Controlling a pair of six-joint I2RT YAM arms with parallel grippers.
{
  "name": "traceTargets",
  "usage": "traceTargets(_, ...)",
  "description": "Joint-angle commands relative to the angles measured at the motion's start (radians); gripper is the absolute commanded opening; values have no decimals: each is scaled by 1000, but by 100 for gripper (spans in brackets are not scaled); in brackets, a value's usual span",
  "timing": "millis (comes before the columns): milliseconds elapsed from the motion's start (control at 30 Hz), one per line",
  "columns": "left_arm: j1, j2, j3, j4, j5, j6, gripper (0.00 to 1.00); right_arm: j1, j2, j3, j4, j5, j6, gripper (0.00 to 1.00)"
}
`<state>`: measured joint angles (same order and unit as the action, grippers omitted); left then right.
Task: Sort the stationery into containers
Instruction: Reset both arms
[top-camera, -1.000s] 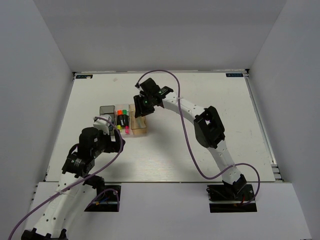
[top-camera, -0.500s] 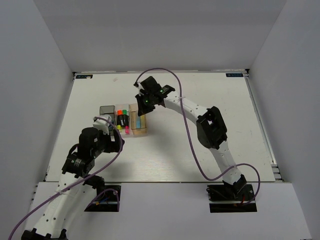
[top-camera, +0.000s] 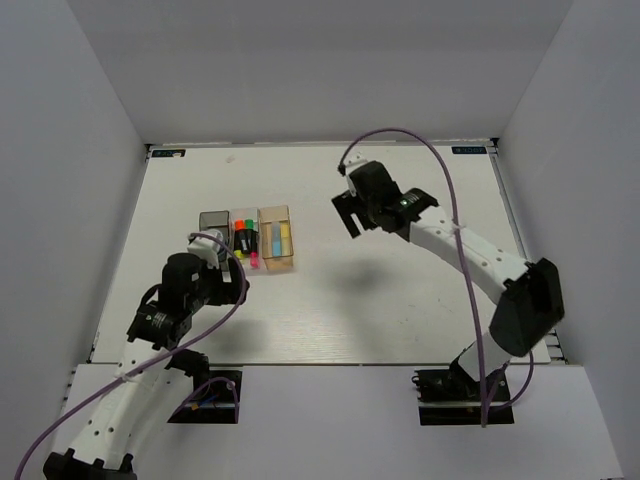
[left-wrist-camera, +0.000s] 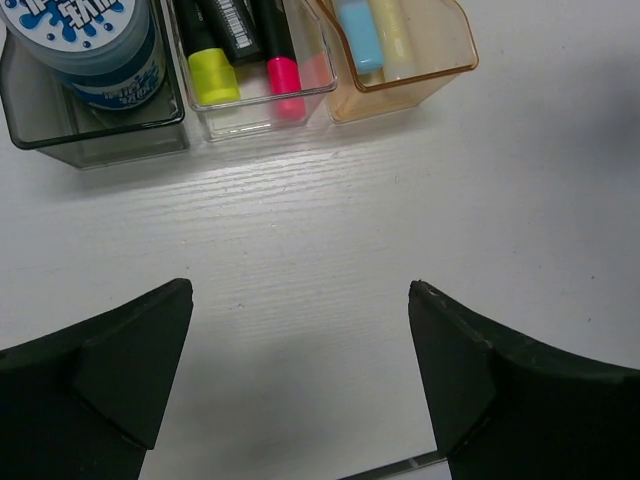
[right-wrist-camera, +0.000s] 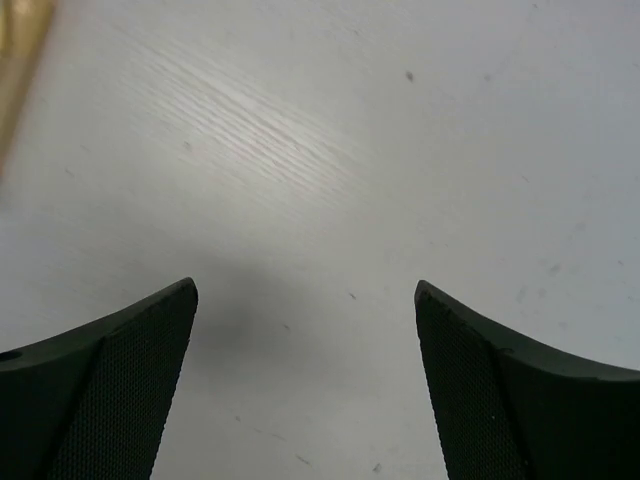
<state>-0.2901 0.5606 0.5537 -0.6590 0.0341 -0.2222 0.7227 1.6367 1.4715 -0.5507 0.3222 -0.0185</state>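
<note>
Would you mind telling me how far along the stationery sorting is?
Looks done: the tub sits in the dark grey box, black highlighters in the clear box, a light blue one and a pale yellow one in the amber box. In hand: nothing; the left gripper and right gripper are open. Left: no loose stationery shows outside them.

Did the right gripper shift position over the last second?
Yes. The right gripper, earlier above the amber box, has swung right, away from it, and is now open over bare table.
</note>
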Motion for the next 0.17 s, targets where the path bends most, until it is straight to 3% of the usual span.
traceTargets(0,-3,7,14,-2,29,-3,100,6,-205,-150,-20,172,-110,90)
traceTargets(100,2,7,9,7,55,0,100,9,-351,-292,14,97,-184,87)
traceTargets(133,-1,7,9,12,56,-3,100,9,-429,-333,37,94,-189,91)
